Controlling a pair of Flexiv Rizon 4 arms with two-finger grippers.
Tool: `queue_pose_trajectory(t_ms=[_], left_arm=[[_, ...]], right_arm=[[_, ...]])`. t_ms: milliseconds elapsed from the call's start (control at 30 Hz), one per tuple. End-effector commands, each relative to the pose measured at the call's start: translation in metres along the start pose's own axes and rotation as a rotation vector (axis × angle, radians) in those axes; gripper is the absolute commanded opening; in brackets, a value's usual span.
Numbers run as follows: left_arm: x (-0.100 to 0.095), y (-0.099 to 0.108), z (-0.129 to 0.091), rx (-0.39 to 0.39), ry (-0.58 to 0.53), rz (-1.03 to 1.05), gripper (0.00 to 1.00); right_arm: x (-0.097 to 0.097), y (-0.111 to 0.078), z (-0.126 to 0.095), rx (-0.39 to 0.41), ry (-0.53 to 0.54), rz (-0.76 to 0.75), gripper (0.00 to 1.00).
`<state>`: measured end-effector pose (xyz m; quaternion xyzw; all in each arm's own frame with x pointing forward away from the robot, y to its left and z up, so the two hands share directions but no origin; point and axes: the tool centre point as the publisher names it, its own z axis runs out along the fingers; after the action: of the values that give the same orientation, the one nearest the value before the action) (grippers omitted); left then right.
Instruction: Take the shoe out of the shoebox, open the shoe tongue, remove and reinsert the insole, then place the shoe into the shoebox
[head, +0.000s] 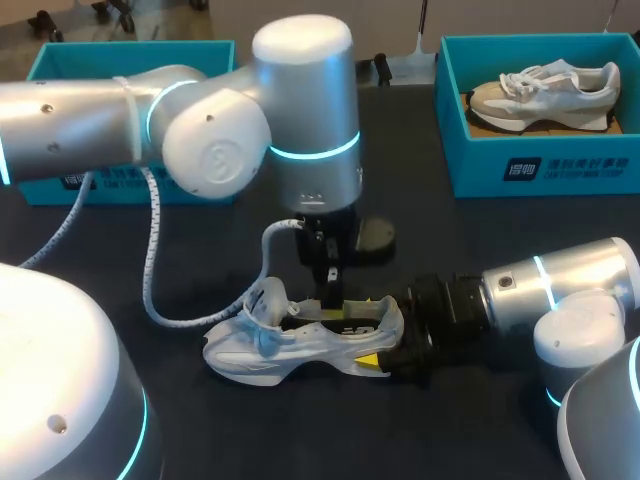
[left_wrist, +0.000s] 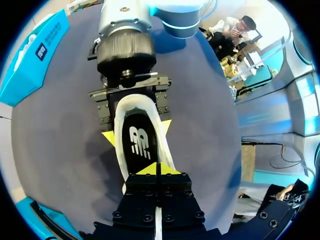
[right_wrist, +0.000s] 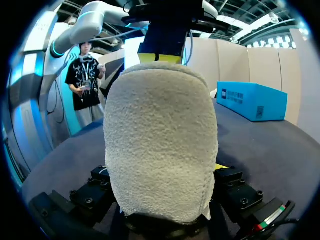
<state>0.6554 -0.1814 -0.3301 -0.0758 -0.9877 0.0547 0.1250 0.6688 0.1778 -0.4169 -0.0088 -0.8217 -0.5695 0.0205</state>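
Note:
A white shoe (head: 300, 335) stands on its sole on the dark table, toe to the left. My right gripper (head: 385, 350) is shut on its heel; in the left wrist view its yellow fingertips (left_wrist: 107, 137) flank the heel, and the fuzzy heel (right_wrist: 160, 145) fills the right wrist view. My left gripper (head: 330, 295) points down into the shoe's opening, shut. Its tips (left_wrist: 157, 169) meet over the front of the black insole (left_wrist: 137, 142), which lies flat inside. Whether they pinch anything I cannot tell.
A teal shoebox (head: 540, 165) at the back right holds a second, grey-and-white shoe (head: 545, 95). Another teal box (head: 130, 60) stands at the back left, partly behind my left arm. The small black round object (head: 375, 238) seen behind the shoe is part of my left gripper.

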Motion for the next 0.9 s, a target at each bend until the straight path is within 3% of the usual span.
queue_pose_trajectory(t_ms=[33, 533, 900], left_arm=[[-0.004, -0.002, 0.011, -0.005, 0.008, 0.004, 0.00], [-0.008, 0.000, 0.038, -0.027, 0.009, 0.002, 0.00], [-0.011, 0.012, 0.055, -0.084, 0.032, -0.040, 0.00]], right_arm=[[0.001, 0.001, 0.002, 0.007, 0.000, 0.001, 0.00], [0.001, 0.001, 0.002, 0.007, 0.000, 0.001, 0.00], [0.001, 0.001, 0.002, 0.007, 0.000, 0.001, 0.00]])
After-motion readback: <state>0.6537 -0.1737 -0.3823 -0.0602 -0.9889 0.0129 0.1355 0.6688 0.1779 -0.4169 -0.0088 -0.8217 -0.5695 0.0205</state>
